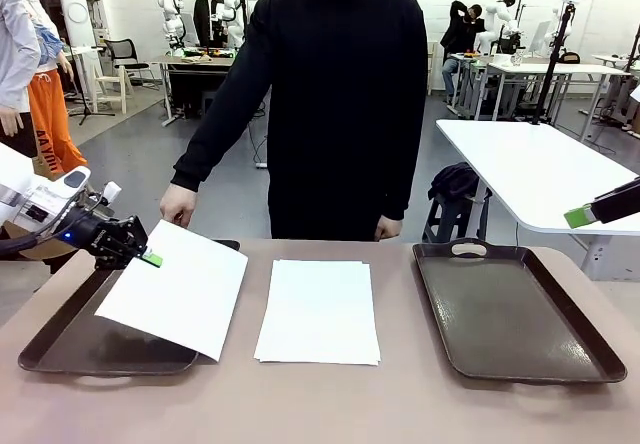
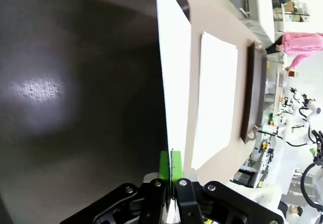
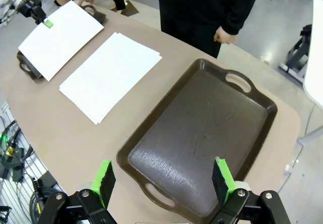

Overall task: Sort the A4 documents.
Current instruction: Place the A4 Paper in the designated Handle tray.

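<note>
Right gripper (image 3: pixel 162 181), lower frame, jaws wide & empty over right tray (image 3: pixel 202 133); left gripper (image 1: pixel 148 258), mid-left, pinches one A4 sheet (image 1: pixel 175 289) by its edge, near the middle, tilted over left tray (image 1: pixel 60 356), prob. for release there; stack (image 1: pixel 320 309) lies centre btwn trays.

The room is bright and even, lit from above, it seems. A pale glare patch lies on the dark tray (image 2: pixel 43 90) in the left wrist view; the A4 documents (image 1: pixel 320 309) look almost washed out.
</note>
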Motion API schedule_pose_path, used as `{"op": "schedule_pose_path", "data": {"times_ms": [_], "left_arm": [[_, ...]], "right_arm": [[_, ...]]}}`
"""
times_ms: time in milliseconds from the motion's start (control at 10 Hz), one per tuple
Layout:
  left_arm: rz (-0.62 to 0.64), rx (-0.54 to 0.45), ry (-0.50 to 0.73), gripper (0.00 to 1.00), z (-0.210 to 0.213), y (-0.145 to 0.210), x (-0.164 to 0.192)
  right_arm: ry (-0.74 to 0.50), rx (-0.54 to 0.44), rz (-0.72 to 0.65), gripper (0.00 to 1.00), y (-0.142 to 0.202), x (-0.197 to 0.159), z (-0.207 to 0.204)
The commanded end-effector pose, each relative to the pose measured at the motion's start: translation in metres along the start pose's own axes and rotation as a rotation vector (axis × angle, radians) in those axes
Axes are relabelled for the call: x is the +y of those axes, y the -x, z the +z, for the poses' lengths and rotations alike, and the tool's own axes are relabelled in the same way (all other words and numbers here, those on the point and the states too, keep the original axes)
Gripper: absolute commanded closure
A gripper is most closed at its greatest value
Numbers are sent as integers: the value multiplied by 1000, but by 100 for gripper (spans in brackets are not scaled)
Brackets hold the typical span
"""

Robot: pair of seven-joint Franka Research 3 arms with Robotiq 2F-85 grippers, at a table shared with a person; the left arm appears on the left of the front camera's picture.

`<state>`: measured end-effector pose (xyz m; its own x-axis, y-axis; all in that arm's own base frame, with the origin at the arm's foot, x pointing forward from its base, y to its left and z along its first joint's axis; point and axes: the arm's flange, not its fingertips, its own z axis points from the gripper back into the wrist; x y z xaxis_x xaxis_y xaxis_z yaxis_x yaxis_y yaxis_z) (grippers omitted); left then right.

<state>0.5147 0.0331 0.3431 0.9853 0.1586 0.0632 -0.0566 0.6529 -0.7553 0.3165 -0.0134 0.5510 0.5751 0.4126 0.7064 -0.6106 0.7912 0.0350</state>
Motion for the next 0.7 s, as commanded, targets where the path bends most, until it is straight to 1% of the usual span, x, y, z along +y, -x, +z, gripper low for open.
{"op": "schedule_pose_path", "data": {"times_ms": [0, 200, 300, 600], "left_arm": [[-4, -15, -62, 99, 15, -13, 4], [20, -27, -81, 99, 29, -23, 15], [32, -13, -93, 99, 31, -26, 19], [21, 31, -124, 99, 23, -33, 25]], "right_arm": [[-1, 1, -7, 0, 0, 0, -1], [-1, 1, -7, 0, 0, 0, -1], [-1, 1, -7, 0, 0, 0, -1], [-1, 1, -7, 0, 0, 0, -1]]}}
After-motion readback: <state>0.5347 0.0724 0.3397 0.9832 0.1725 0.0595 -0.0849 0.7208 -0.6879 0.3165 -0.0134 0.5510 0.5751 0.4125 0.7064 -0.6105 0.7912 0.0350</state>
